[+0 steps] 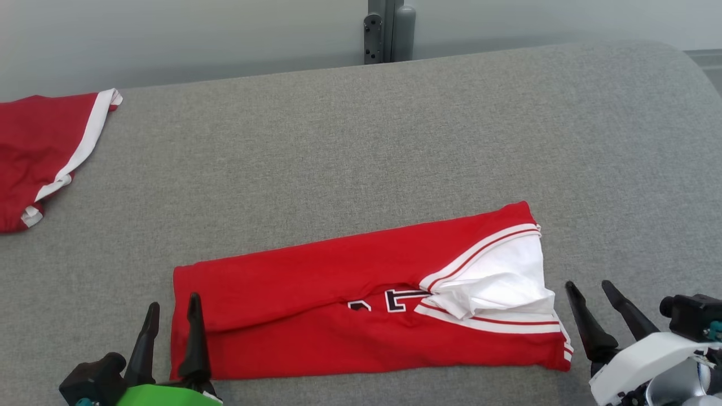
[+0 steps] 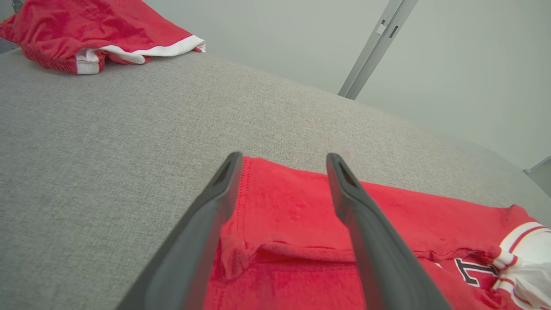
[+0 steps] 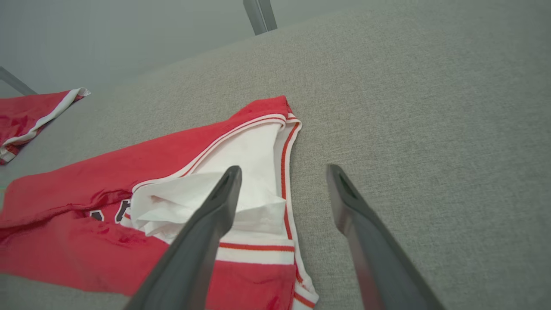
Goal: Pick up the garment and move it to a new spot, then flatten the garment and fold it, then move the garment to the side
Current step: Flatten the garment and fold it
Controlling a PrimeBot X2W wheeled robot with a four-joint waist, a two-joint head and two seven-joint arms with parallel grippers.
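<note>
Our garment (image 1: pixel 316 304) lies part-folded at lower centre, both jaws wide and empty; we judge further folding and the sideways move remain.

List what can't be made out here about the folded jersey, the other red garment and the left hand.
1. Lettering on the jersey: in the head view, the jersey's own fold and bunched white lining cover most of it.
2. Second red garment: cut off by the head view's left edge.
3. Left hand: the head view cannot show whether its fingers touch the jersey.
</note>
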